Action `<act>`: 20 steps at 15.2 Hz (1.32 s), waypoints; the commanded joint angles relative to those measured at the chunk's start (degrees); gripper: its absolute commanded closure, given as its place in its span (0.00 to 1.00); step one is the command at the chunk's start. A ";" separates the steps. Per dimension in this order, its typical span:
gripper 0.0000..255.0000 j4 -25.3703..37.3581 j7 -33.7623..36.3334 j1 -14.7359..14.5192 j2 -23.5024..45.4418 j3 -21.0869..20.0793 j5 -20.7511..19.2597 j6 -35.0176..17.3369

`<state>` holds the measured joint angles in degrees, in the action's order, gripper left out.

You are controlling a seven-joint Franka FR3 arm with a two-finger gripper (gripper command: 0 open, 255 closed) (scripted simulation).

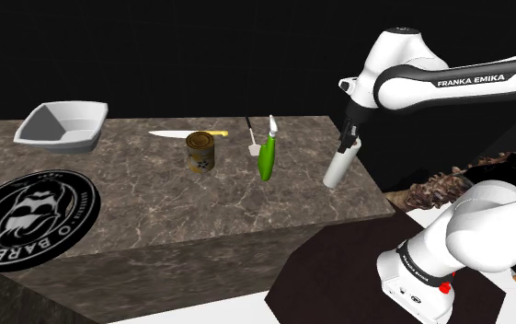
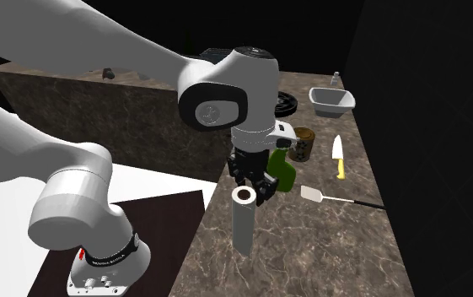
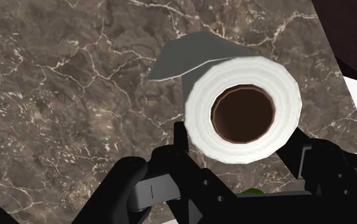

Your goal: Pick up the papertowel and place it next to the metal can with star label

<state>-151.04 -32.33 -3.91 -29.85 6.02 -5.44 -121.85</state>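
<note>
The gripper (image 2: 251, 184) hangs straight down over the near end of the counter (image 2: 310, 245), its two black fingers (image 3: 180, 137) clamped on either side of the top of the papertowel (image 2: 244, 224). The white roll stands on end close to the counter's edge, with its brown core facing up into the hand. I cannot tell whether its foot rests on the stone or hangs just above it. A green bottle (image 1: 267, 158) stands further along, with a white-headed spatula (image 1: 250, 140) just beside it. The labelled can (image 1: 200, 152) stands beyond that, well apart from the roll. Behind the can lies a yellow-handled knife (image 1: 187, 134). A white bowl (image 1: 61, 126) and a round black mat (image 1: 30, 216) sit at the far end.
</note>
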 commanded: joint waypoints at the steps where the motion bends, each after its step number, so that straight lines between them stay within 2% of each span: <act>1: 1.00 1.06 -0.05 -0.01 -0.83 -0.09 0.07 1.90; 20: 1.00 13.50 -0.52 -0.26 -4.10 -0.86 0.77 17.60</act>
<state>-138.37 -32.88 -4.13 -33.75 5.26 -4.73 -105.31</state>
